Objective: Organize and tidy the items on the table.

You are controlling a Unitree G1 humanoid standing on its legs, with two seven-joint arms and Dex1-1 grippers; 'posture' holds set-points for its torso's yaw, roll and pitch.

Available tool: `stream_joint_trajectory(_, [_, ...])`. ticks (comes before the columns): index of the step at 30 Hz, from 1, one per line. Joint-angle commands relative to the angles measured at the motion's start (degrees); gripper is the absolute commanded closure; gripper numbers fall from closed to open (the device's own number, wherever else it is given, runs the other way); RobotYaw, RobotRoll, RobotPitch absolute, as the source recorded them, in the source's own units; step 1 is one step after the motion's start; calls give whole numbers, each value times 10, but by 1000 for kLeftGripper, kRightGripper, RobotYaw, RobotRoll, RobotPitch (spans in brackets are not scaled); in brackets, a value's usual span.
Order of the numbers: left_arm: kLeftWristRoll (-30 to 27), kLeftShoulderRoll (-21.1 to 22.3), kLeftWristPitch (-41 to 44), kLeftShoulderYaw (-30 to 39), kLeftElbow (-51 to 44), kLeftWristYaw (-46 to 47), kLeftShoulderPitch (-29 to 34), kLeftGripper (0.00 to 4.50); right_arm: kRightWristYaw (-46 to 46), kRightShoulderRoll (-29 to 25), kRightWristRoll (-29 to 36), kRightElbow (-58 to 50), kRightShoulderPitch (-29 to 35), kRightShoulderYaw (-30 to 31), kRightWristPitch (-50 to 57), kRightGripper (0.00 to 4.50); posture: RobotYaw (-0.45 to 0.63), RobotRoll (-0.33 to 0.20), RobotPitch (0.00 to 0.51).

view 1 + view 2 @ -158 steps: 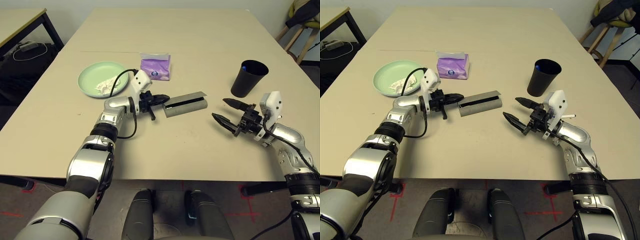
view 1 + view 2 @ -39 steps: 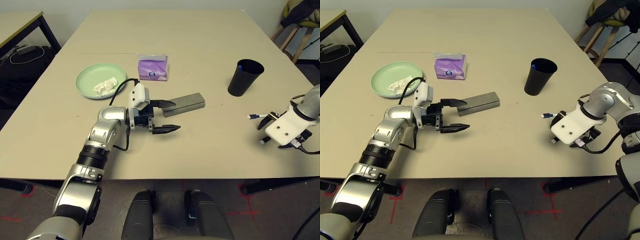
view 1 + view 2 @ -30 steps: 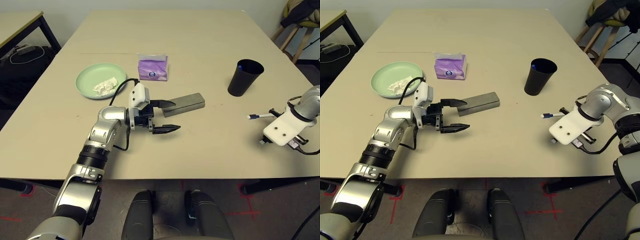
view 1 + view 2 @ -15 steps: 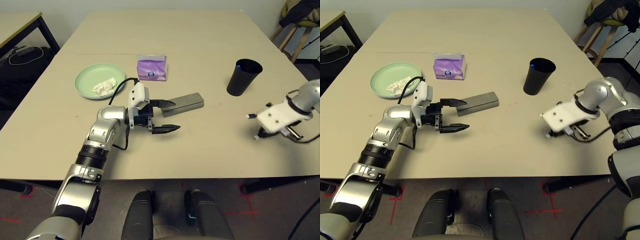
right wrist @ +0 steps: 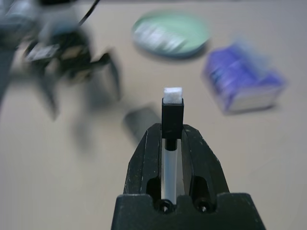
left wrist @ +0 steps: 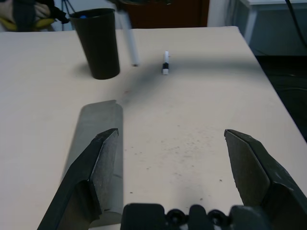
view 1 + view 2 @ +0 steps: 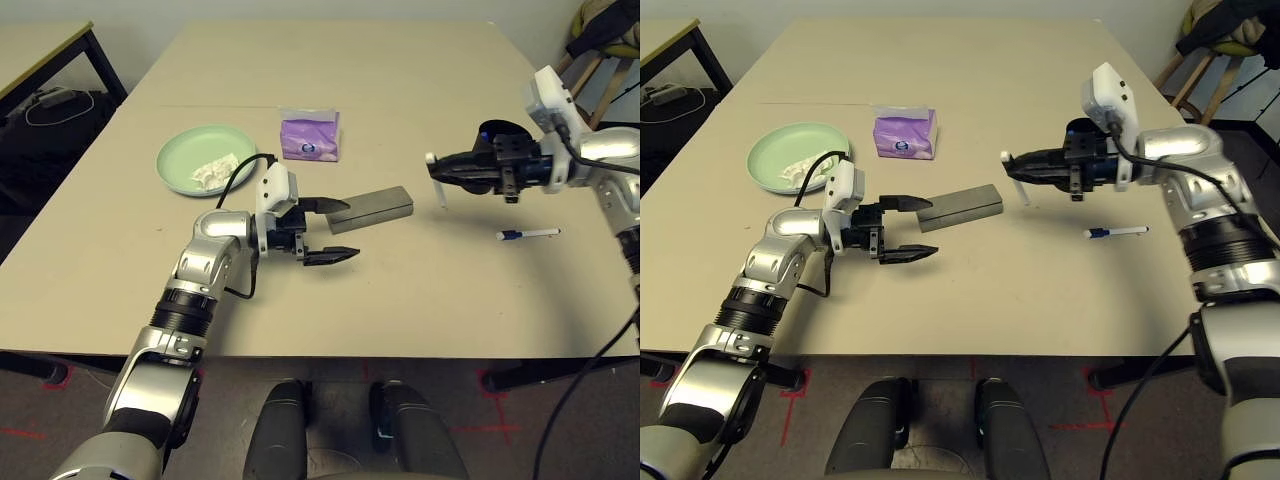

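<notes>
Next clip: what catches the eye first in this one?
The right gripper is raised above the table, shut on a white pen that hangs from its tips in front of the black cup. A second pen lies on the table below it. At centre-left the left gripper stands wide open beside the grey case.

With the glasses case as landmark on the table: the tissue pack lies behind it, slightly left. The plate sits to its left, further back, with a crumpled tissue on it. The cup stands to its right. A pen lies on the table farther right, nearer the front edge.
</notes>
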Motion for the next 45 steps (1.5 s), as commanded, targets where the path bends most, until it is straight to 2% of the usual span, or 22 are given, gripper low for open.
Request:
stream_joint_trajectory(1, [7, -3, -3, 5, 22, 21, -11, 0, -104, 40, 14, -39, 15, -64, 16, 4091, 122, 0, 102])
stream_joint_trajectory(8, [8, -2, -7, 6, 41, 36, -22, 0, -236, 90, 9, -36, -20, -139, 8, 4091, 118, 0, 97])
stream_joint_trajectory(20, [5, -4, -19, 14, 76, 45, -56, 0, -382, 90, -61, 5, -78, -155, 5, 4091, 121, 0, 84])
stream_joint_trajectory(28, [4, -8, -20, 20, 75, 47, -50, 0, -551, 99, -93, 19, -89, -187, 61, 4091, 119, 0, 85])
stream_joint_trajectory(35, [-1, -14, -22, 30, 75, 56, -50, 0, -596, 105, -114, 13, -84, -181, 76, 4091, 120, 0, 86])
stream_joint_trajectory(45, [-3, -13, -16, 32, 71, 57, -48, 0, -596, 116, -126, -2, -60, -171, 109, 4091, 122, 0, 91])
